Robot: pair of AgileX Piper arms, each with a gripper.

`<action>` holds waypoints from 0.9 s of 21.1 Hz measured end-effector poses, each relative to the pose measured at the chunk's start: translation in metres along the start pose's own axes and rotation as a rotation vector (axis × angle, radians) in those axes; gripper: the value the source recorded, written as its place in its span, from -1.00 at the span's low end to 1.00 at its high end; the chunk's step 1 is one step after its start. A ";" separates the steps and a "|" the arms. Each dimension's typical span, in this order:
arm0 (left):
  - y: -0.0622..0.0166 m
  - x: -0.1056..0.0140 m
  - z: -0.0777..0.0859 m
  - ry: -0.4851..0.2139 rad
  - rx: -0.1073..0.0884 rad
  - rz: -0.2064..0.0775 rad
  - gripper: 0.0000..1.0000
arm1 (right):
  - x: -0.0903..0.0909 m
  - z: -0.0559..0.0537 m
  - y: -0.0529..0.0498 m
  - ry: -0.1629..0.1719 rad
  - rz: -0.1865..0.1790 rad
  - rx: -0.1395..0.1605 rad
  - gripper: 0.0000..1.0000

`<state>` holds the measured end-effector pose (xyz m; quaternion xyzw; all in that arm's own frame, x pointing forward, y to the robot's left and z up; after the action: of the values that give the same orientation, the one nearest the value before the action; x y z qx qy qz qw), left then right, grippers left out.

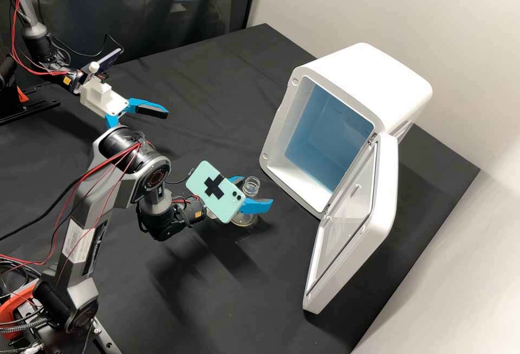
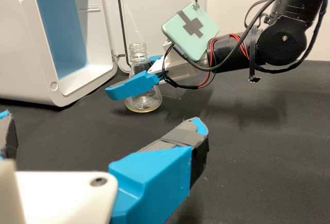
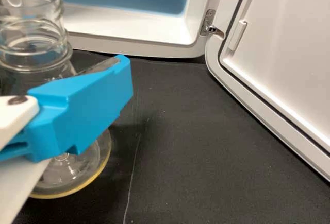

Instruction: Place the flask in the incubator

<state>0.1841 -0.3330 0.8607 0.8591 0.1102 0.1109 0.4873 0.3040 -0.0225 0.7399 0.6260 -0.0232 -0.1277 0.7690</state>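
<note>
Blue plastic finger (image 3: 77,105) of my right claw (image 1: 253,191): blocky, matte. Its pair is spread open astride a clear glass flask (image 3: 31,33), conical and round-necked, which stands upright on the black cloth bench (image 1: 216,289). Near the flask is the incubator (image 1: 379,88), a smooth white box, blue inside, door (image 1: 352,224) open. My left claw (image 1: 136,116): wide open, empty, well apart.

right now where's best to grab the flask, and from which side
Grip the flask by its narrow neck under the lip, coming in level from the side away from the incubator. It stands upright and the sloped body would likely slip; the right gripper flanks it.
</note>
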 end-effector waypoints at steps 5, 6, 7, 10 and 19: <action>0.0000 0.000 0.000 0.000 0.000 0.000 1.00 | 0.000 0.000 0.000 -0.003 0.002 0.002 -1.00; 0.0000 0.000 0.000 0.000 0.000 0.000 1.00 | 0.000 0.000 0.000 -0.005 0.003 0.003 -1.00; 0.0000 0.000 0.000 0.000 0.000 0.000 1.00 | 0.000 0.001 0.000 -0.007 0.004 0.006 -1.00; 0.0000 0.000 0.000 0.000 0.000 0.000 1.00 | 0.000 0.001 0.001 -0.012 0.007 0.024 -1.00; -0.0002 0.000 0.001 -0.004 0.001 -0.001 1.00 | 0.004 0.000 0.002 -0.014 0.005 0.035 -1.00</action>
<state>0.1846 -0.3335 0.8602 0.8595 0.1096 0.1089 0.4873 0.3080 -0.0226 0.7416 0.6383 -0.0322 -0.1296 0.7581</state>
